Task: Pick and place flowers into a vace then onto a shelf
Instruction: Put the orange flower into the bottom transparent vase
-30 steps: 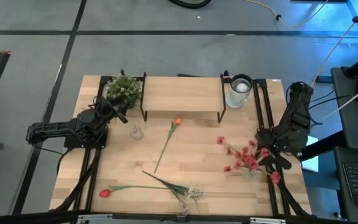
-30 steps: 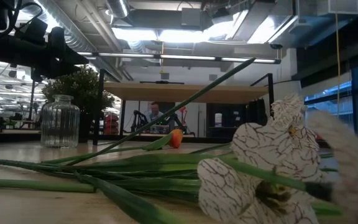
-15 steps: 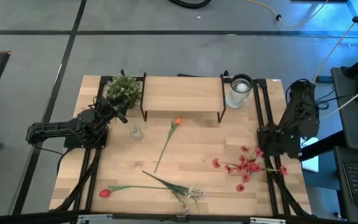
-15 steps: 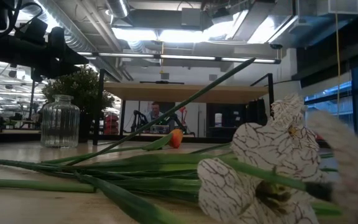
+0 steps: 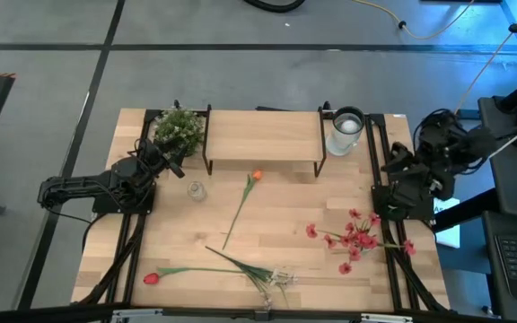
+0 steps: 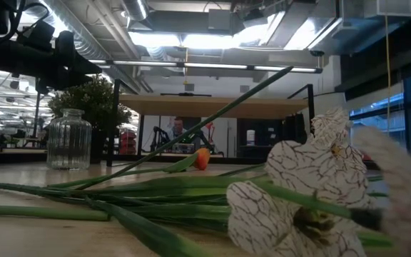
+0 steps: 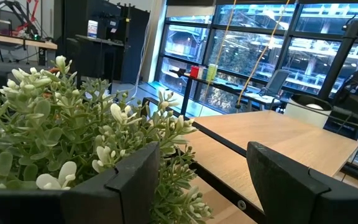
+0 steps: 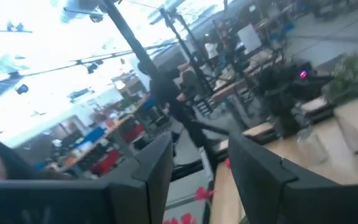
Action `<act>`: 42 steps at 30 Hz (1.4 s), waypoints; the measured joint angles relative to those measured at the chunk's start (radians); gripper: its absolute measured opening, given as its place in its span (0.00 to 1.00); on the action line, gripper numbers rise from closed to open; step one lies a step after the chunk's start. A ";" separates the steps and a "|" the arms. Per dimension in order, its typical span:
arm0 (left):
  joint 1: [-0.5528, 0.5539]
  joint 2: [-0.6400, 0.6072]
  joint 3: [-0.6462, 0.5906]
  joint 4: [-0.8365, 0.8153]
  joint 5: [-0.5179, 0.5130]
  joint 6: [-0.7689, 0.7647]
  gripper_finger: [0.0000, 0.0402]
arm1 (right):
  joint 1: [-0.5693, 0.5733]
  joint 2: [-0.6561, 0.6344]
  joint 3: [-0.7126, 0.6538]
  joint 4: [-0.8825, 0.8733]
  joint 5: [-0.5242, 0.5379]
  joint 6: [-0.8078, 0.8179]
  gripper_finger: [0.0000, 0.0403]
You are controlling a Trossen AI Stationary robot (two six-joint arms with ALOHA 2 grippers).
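Several flowers lie flat on the table: the orange tulip [image 5: 257, 176], the red tulip [image 5: 151, 278] and the white-blossom sprig [image 5: 280, 277] with its blossoms close up in the low view [image 6: 312, 193]; the red spray [image 5: 353, 238] stands upright near the right edge. The glass vase [image 5: 196, 190] [image 6: 68, 139] stands before the shelf [image 5: 263, 135]. My right gripper [image 5: 391, 164] [image 8: 197, 180] is open, raised above the table's right edge, well clear of the spray. My left gripper [image 5: 173, 166] [image 7: 204, 186] is open beside the potted plant.
A bushy potted plant [image 5: 179, 128] [image 7: 73, 143] stands at the shelf's left end, and a pale jug [image 5: 346, 132] at its right end. Black frame rails run along both table sides. Bare wood lies between the orange tulip and the red spray.
My right gripper has risen from the red spray and swung back toward the far right edge, turning to face across the table. The spray, which stood up at the gripper a second ago, still stands upright with its blossoms spread, slightly nearer the near edge.
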 joint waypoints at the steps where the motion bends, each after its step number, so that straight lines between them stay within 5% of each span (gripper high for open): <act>1: 0.000 0.000 0.000 0.000 0.000 0.000 0.59 | 0.000 0.022 0.009 0.014 0.004 -0.024 0.39; 14: 0.000 0.000 0.000 0.007 0.000 0.000 0.59 | -0.110 0.396 0.259 0.059 0.101 -0.131 0.39; 20: 0.000 0.000 0.000 0.007 0.000 0.000 0.59 | -0.284 0.563 0.407 0.058 -0.016 -0.186 0.39; 35: 0.000 0.000 0.000 0.007 0.000 -0.001 0.59 | -0.883 0.901 0.632 0.026 -0.830 -0.137 0.39; 42: 0.000 0.000 0.000 0.007 0.000 -0.008 0.59 | -1.043 1.083 0.694 0.026 -1.089 -0.102 0.39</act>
